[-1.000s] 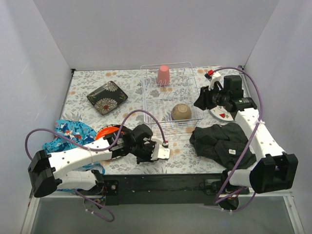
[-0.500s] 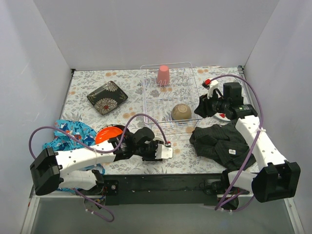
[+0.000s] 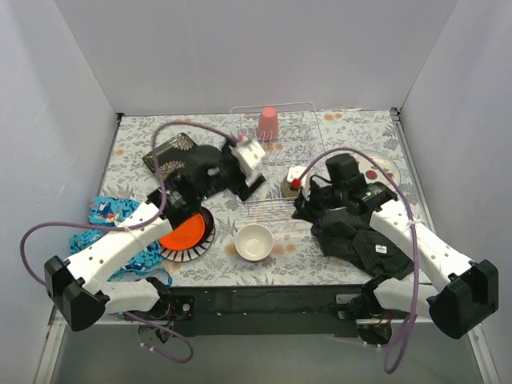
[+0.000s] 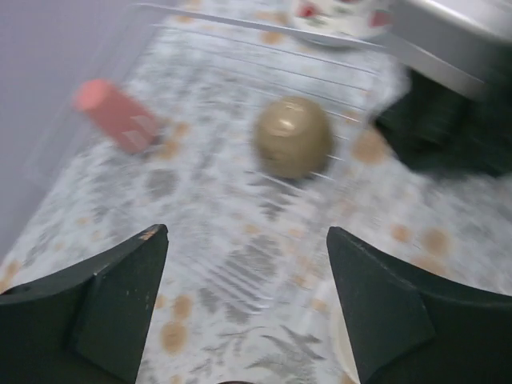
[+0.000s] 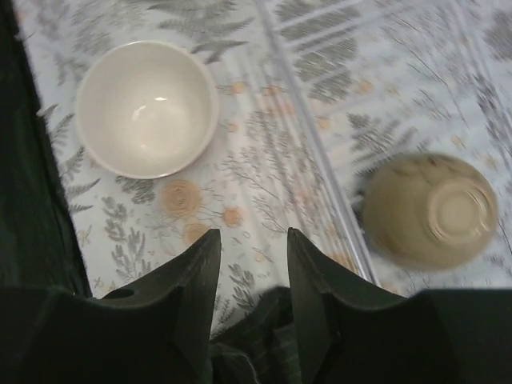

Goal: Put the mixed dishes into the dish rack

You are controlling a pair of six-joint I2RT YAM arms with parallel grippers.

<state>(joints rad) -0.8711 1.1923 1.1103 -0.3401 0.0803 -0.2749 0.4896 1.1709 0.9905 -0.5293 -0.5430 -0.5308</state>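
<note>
Rack of thin white wire (image 3: pixel 300 140) holding two dishes

Sitting inside are the matte tan upside-down bowl (image 4: pixel 293 136) and the tapered pink cup (image 4: pixel 116 116), with the left gripper (image 4: pixel 246 236) hanging wide open beside them. The right gripper (image 5: pixel 254 238) is showing a narrow gap, and I can't tell if it's pinching the black cloth (image 3: pixel 360 236). Its camera is catching the inside of the glossy white round bowl (image 5: pixel 146 108), which is out on the table.

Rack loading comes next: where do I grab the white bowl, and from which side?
Pinch the white bowl by its rim from straight above, one finger inside, one outside. It stands upright with its mouth open upward, so the thin rim is probably the easiest hold.
</note>
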